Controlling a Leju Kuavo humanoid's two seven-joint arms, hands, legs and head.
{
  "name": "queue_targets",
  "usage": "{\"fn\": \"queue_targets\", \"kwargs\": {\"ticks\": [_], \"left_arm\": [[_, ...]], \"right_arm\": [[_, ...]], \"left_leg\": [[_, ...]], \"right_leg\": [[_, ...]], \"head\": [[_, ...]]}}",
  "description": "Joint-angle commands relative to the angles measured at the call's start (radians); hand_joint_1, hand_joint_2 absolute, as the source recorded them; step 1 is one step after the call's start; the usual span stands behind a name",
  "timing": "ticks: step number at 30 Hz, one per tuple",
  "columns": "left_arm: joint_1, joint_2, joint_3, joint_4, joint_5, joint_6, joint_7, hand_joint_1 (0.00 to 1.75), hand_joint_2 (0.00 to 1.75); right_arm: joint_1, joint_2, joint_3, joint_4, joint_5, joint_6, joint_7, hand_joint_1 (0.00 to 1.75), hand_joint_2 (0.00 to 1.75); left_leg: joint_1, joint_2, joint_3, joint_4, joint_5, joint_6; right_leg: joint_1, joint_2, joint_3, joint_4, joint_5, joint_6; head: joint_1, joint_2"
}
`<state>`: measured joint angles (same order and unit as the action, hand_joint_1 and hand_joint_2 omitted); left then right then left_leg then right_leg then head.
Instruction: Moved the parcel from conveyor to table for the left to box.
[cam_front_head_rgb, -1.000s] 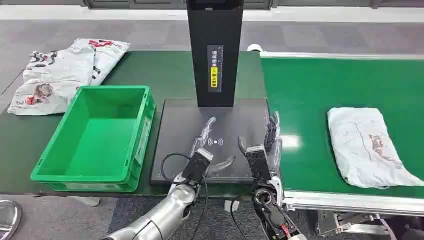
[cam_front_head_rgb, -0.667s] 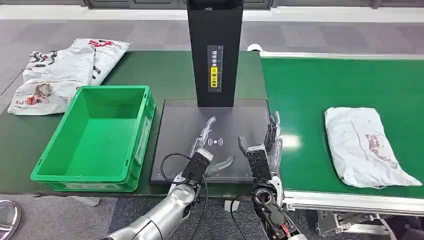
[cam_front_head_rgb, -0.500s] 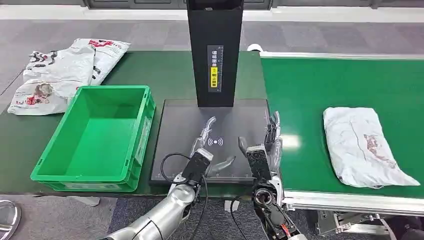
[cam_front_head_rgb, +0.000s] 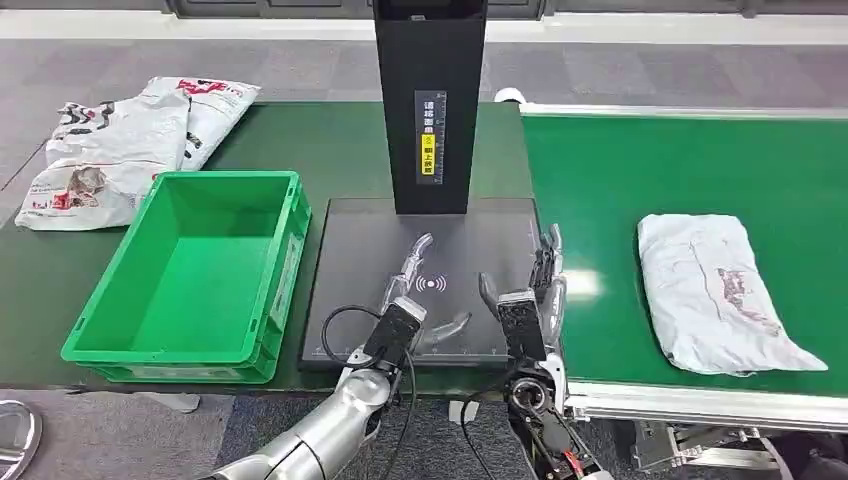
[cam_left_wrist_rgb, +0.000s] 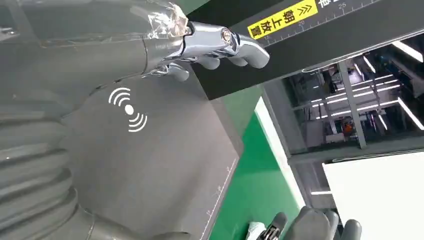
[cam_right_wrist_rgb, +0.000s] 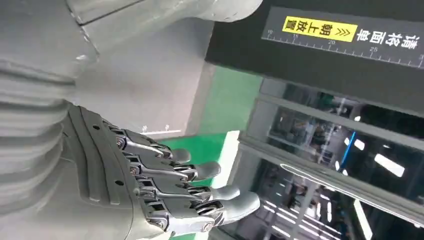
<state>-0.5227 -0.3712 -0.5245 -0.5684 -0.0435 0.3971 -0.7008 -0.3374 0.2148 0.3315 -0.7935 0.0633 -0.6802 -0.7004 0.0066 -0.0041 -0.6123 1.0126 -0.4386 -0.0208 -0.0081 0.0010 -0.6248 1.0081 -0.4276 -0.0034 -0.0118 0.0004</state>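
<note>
On the worktop, left side: a green crate (cam_front_head_rgb: 190, 275) stands with nothing inside it, just beside the dark scanner pad (cam_front_head_rgb: 370, 255).
Behind the crate: two white printed mail bags (cam_front_head_rgb: 110, 145) lie crumpled at the far left corner of the dark green worktop (cam_front_head_rgb: 330, 140), well apart from the hands.
Parcel: a white plastic-wrapped parcel (cam_front_head_rgb: 715, 290) lies flat on the bright green conveyor (cam_front_head_rgb: 640, 170), to the right of the right hand and apart from it; faint dark and reddish print on it is too small to read.
Scanner: a black upright column (cam_front_head_rgb: 430, 100) rises from the far edge of the pad, between the crate side and the conveyor.
Writing: a yellow strip on the column carries "朝上放置" with arrows, best read in the left wrist view; a ruler scale with 20 and 25 runs beside it; a white wireless symbol (cam_front_head_rgb: 431, 284) marks the pad.
Left hand: the left hand (cam_front_head_rgb: 415, 300) is over the near part of the pad, fingers spread, holding nothing.
Right hand: the right hand (cam_front_head_rgb: 535, 295) is at the pad's right edge next to the conveyor, fingers spread and extended, holding nothing.
Cable: a black cable (cam_front_head_rgb: 335, 325) loops beside the left wrist.
</note>
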Motion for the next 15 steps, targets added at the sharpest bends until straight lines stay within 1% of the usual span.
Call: {"fn": "queue_targets", "kwargs": {"ticks": [1, 3, 4, 5, 6, 7, 8, 9, 10, 12, 13, 15], "left_arm": [[-0.048, 0.022, -0.020, 0.063, 0.034, -0.013, 0.003, 0.00, 1.75], [-0.065, 0.022, -0.008, 0.084, 0.074, -0.041, 0.003, 0.00, 1.75], [-0.074, 0.022, -0.002, 0.096, 0.100, -0.040, 0.003, 0.00, 1.75], [-0.074, 0.022, -0.002, 0.096, 0.100, -0.040, 0.003, 0.00, 1.75], [-0.089, 0.022, 0.003, 0.118, 0.130, -0.040, 0.003, 0.00, 1.75], [-0.094, 0.022, 0.004, 0.120, 0.138, -0.040, 0.003, 0.00, 1.75], [-0.094, 0.022, 0.004, 0.120, 0.138, -0.040, 0.003, 0.00, 1.75], [-0.099, 0.022, 0.012, 0.122, 0.146, -0.038, 0.003, 0.00, 1.75], [-0.101, 0.022, 0.022, 0.122, 0.149, -0.035, 0.003, 0.00, 1.75], [-0.099, 0.023, 0.044, 0.109, 0.148, -0.052, 0.003, 0.00, 1.75], [-0.099, 0.023, 0.044, 0.109, 0.148, -0.052, 0.003, 0.00, 1.75], [-0.099, 0.023, 0.044, 0.109, 0.148, -0.052, 0.003, 0.00, 1.75]], "right_arm": [[-0.035, -0.026, 0.001, 0.004, -0.033, -0.001, 0.002, 0.00, 1.75], [-0.039, -0.028, -0.007, 0.000, -0.036, -0.005, 0.002, 0.00, 1.75], [-0.039, -0.033, -0.013, -0.003, -0.017, -0.018, 0.002, 0.00, 1.75], [-0.039, -0.033, -0.013, -0.003, -0.017, -0.018, 0.002, 0.00, 1.75], [-0.038, -0.035, -0.054, -0.005, 0.027, -0.018, 0.002, 0.00, 1.75], [-0.036, -0.034, -0.064, -0.010, 0.040, -0.018, 0.002, 0.00, 1.75], [-0.036, -0.034, -0.064, -0.010, 0.040, -0.018, 0.002, 0.00, 0.00], [-0.032, -0.036, -0.103, -0.014, 0.069, -0.018, 0.002, 0.00, 0.00], [-0.034, -0.033, -0.139, -0.002, 0.101, -0.018, 0.002, 0.00, 1.75], [-0.029, -0.041, -0.167, -0.019, 0.119, -0.018, 0.002, 0.00, 1.75], [-0.029, -0.041, -0.167, -0.019, 0.119, -0.018, 0.002, 0.00, 1.75], [-0.029, -0.041, -0.167, -0.019, 0.119, -0.018, 0.002, 0.00, 1.75]], "left_leg": [[0.000, 0.001, 0.002, -0.001, 0.000, 0.000], [0.000, 0.001, 0.003, -0.001, 0.000, 0.001], [-0.001, 0.000, 0.001, -0.001, 0.000, 0.000], [0.000, 0.001, 0.003, -0.001, 0.000, 0.000], [0.000, 0.000, 0.002, -0.001, 0.000, 0.000], [0.000, 0.001, 0.003, -0.002, 0.000, 0.001], [0.000, 0.000, 0.002, -0.001, 0.000, 0.000], [0.000, 0.000, 0.002, -0.001, 0.000, 0.000], [0.000, 0.000, 0.003, -0.002, 0.000, 0.001], [0.000, -0.001, 0.005, -0.003, 0.000, 0.001], [0.000, -0.001, 0.002, -0.001, 0.000, 0.000], [0.000, -0.001, 0.004, -0.003, 0.000, 0.001]], "right_leg": [[0.000, 0.000, 0.002, -0.001, 0.000, 0.000], [0.000, 0.000, 0.003, -0.002, 0.000, 0.000], [0.000, 0.000, 0.001, 0.000, 0.000, 0.000], [0.000, 0.000, 0.003, -0.001, 0.000, 0.000], [0.000, 0.000, 0.002, -0.001, 0.000, 0.000], [0.000, 0.000, 0.003, -0.002, 0.000, 0.000], [0.000, 0.000, 0.002, -0.001, 0.000, 0.000], [0.000, -0.001, 0.002, -0.001, 0.000, 0.000], [0.000, 0.000, 0.003, -0.002, 0.000, 0.000], [0.001, -0.002, 0.006, -0.004, 0.000, 0.000], [0.000, -0.002, 0.003, -0.002, 0.000, 0.000], [0.000, -0.002, 0.005, -0.003, 0.000, 0.000]], "head": [[0.000, 0.000], [0.000, 0.000], [0.000, 0.000], [0.000, 0.000], [0.000, 0.000], [0.000, 0.000], [0.000, 0.000], [0.000, 0.000], [0.000, 0.000], [0.000, 0.000], [0.000, 0.000], [0.000, 0.000]]}}
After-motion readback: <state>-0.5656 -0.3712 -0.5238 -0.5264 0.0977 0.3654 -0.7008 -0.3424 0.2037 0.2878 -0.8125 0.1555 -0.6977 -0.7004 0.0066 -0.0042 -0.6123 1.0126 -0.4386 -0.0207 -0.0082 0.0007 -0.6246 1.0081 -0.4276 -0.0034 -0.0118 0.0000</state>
